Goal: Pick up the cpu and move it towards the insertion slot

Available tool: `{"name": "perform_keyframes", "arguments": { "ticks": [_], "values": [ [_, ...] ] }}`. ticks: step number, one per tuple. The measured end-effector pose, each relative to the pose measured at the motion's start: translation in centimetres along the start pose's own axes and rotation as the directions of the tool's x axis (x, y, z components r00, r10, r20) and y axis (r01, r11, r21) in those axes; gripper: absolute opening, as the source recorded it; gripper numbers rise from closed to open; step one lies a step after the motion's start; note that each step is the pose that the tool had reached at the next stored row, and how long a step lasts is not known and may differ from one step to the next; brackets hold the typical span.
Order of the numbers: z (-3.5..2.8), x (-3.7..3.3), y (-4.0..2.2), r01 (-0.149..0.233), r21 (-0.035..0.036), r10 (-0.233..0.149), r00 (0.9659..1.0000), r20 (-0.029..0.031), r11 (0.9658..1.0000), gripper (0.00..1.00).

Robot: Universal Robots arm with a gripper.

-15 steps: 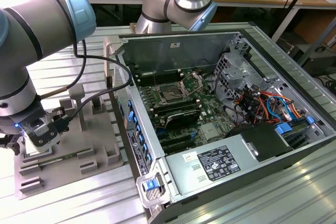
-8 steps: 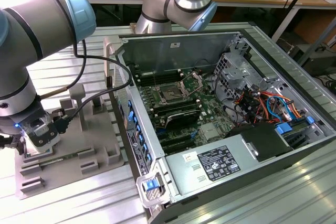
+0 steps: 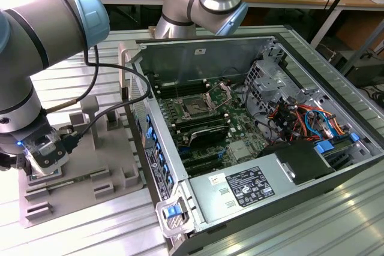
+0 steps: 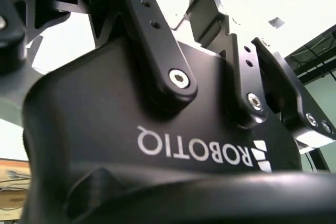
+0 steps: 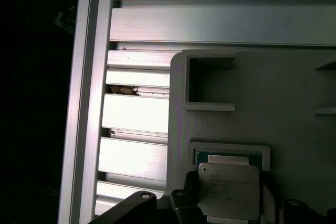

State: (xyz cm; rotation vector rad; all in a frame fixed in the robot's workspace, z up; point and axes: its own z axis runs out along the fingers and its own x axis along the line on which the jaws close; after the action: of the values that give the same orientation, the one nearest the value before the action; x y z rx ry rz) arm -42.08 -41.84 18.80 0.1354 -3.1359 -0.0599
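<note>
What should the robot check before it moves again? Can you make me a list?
1. Is the gripper on the cpu? Ok: dark fingers sit against both its edges.
2. Is the cpu clear of the grey fixture and its recess? Cannot tell.
3. Is the insertion slot open? Ok: its bracket stands up.
4. Is the cable free of the case wall? Cannot tell: it loops close by.
</note>
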Motion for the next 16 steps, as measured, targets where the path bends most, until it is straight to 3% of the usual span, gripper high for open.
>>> {"name": "perform_keyframes", "arguments": {
  "ticks": [7, 16],
  "values": [
    [-0.01, -0.01, 0.00, 0.000, -0.0002, 0.000, 1.0000, 0.0003, 1.0000, 0.55],
    [-0.79, 0.00, 0.03, 0.000, -0.0007, 0.000, 1.0000, 0.0003, 1.0000, 0.55]
  ]
}}
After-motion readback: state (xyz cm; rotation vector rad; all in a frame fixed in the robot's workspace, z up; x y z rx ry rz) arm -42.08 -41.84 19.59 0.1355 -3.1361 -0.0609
